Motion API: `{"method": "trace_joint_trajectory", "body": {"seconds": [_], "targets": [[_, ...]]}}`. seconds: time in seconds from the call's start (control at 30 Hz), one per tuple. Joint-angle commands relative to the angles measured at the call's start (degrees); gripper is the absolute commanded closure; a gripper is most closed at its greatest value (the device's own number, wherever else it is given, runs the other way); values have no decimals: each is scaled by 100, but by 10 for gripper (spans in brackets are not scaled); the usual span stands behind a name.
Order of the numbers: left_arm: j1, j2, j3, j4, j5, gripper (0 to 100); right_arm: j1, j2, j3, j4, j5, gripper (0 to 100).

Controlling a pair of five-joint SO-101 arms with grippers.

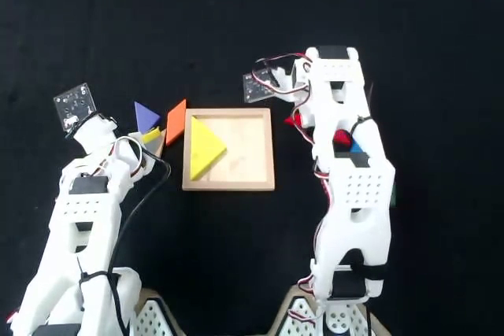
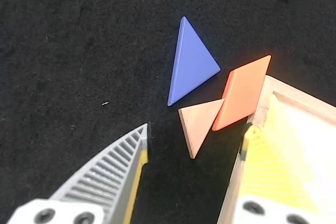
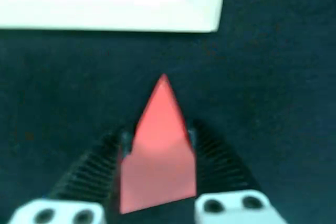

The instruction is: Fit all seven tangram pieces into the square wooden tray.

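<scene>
While the right arm (image 1: 358,202) stretches away beside the wooden tray (image 1: 228,185), the right gripper (image 3: 157,136) pinches a red triangle (image 3: 157,153) right of it. The left gripper (image 2: 195,139), jaws wide w/ nothing between, hangs at the tray's left rim. A yellow triangle (image 1: 203,147) lies inside; orange parallelogram (image 1: 176,121) leans on that rim, blue triangle (image 1: 145,115) further left. Some pieces (image 1: 356,147) under right arm: mostly hidden.

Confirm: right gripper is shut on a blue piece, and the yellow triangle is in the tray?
No. The right gripper is shut on a red piece, not blue; the right wrist view shows it. The yellow triangle is in the tray.
</scene>
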Motion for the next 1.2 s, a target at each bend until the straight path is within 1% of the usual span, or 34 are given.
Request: {"method": "trace_joint_trajectory", "body": {"seconds": [0.0,0.1,0.17,0.23,0.33,0.4,0.47,0.57,0.67,0.77,0.87,0.9,0.97,1.03,1.1,1.17], "targets": [[-75,0,-75,-97,9,711,123,-40,13,18,26,956],[-75,0,-75,-97,9,711,97,-48,-66,79,18,969],[-75,0,-66,-97,9,711,97,-75,-180,237,9,960],[-75,0,-66,-97,9,711,114,-127,-374,457,-123,930],[-75,0,-75,-97,9,711,132,-251,-840,809,-651,849],[-75,0,-84,-97,9,711,132,-356,-1165,1178,-747,803],[-75,0,-84,-97,9,711,132,-462,-1516,1662,-765,783],[-75,0,-75,-97,9,711,149,-673,-1974,2277,-826,783],[-75,0,-57,-97,9,711,448,-936,-2176,2242,-1451,783],[-75,0,-48,-97,9,711,818,-1209,-2167,2251,-1829,783],[-75,0,-48,-97,9,711,1160,-1437,-1868,2251,-2549,782],[-75,0,-48,-97,9,711,1240,-1508,-1684,2242,-2629,779],[-75,0,-48,-97,9,711,1363,-1552,-1138,2163,-2576,779],[-66,0,-48,-97,9,711,1389,-1569,-400,1960,-2303,777],[-66,0,-48,-97,9,711,1371,-1727,382,1749,-2075,753],[-66,0,-40,-97,9,711,1371,-2088,1147,1363,-1908,707]]}}
